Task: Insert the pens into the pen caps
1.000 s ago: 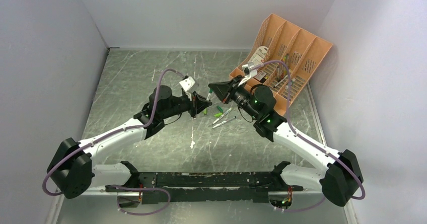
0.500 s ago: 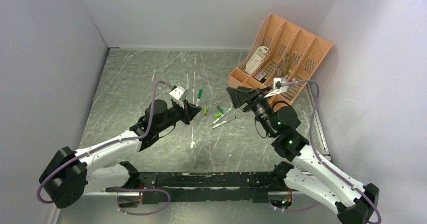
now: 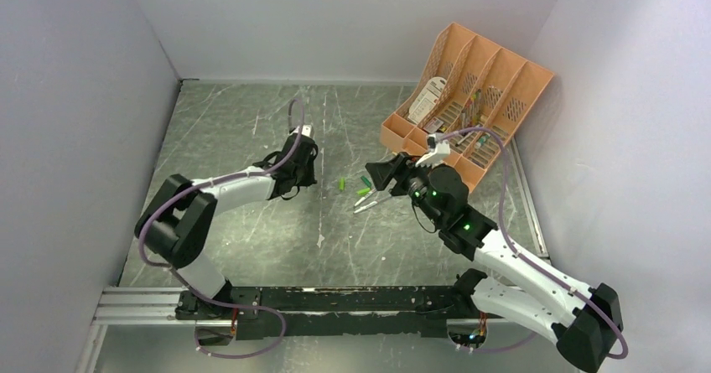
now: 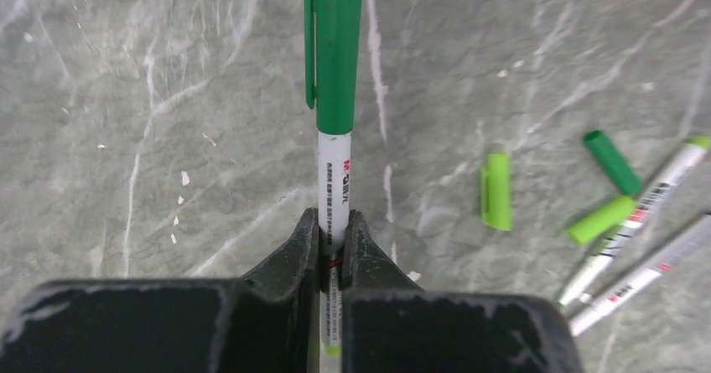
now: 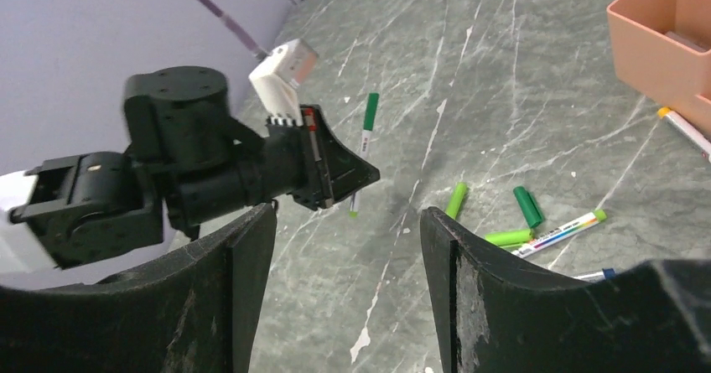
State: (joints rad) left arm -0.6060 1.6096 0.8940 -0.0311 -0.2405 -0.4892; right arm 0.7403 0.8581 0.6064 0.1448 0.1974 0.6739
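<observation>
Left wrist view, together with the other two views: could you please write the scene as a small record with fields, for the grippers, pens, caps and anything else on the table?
left gripper: shut on capped pen, green cap at the far end
right gripper: open, empty, facing the left gripper
loose pens: three, one by the organizer, two lying side by side on the table, no cap on either
loose caps: three, green, lying beside the loose pens
organizer: orange, far right corner, stationery inside

Open table (image 3: pixel 235 130) left of the pen caps (image 3: pixel 342 184); orange organizer (image 3: pixel 469 96) crowds their right.
</observation>
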